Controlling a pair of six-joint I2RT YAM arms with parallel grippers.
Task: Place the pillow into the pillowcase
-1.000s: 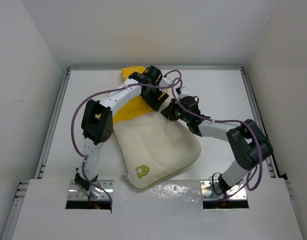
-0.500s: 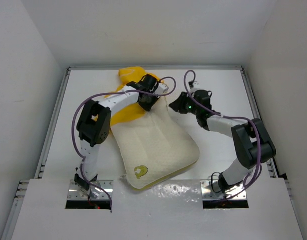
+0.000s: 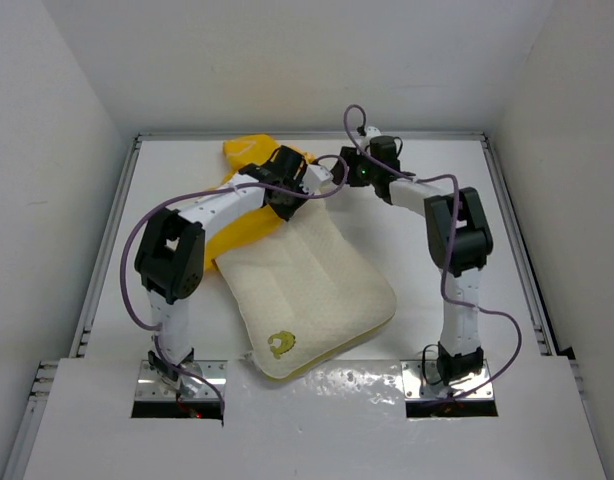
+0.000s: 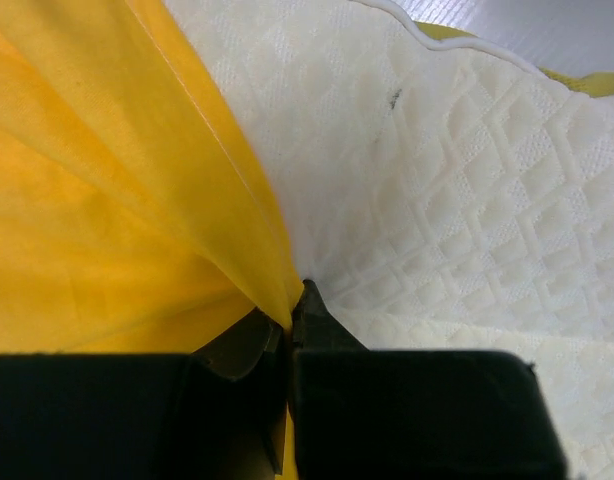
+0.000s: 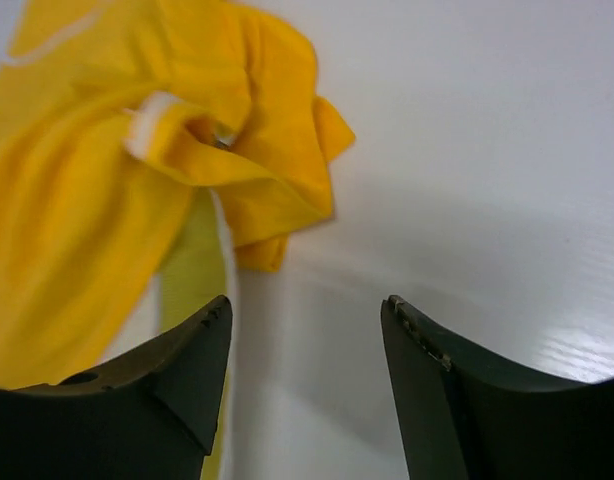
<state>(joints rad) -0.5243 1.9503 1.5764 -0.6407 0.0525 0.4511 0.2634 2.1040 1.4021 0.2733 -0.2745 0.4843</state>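
The only logo in sight is a small yellow-green one (image 3: 281, 343) on the pillow (image 3: 307, 280), near its near-left corner; it is too small to read. The pillow is cream-white and quilted in diamonds, with a yellow edge band. It lies flat on the middle of the white table (image 3: 467, 170), skewed so that the logo corner points near. Its long axis appears to run diagonally from near right to far left, where its end goes under the pillowcase (image 3: 237, 232). The pillowcase is thin bright yellow fabric, bunched and creased at the far left; a white line shows on its far part. The left gripper (image 4: 290, 320) is clamped on a fold of the pillowcase right at the pillow's far edge. The right gripper (image 5: 307, 305) has its fingers apart above bare table, just right of the bunched fabric and holding nothing.
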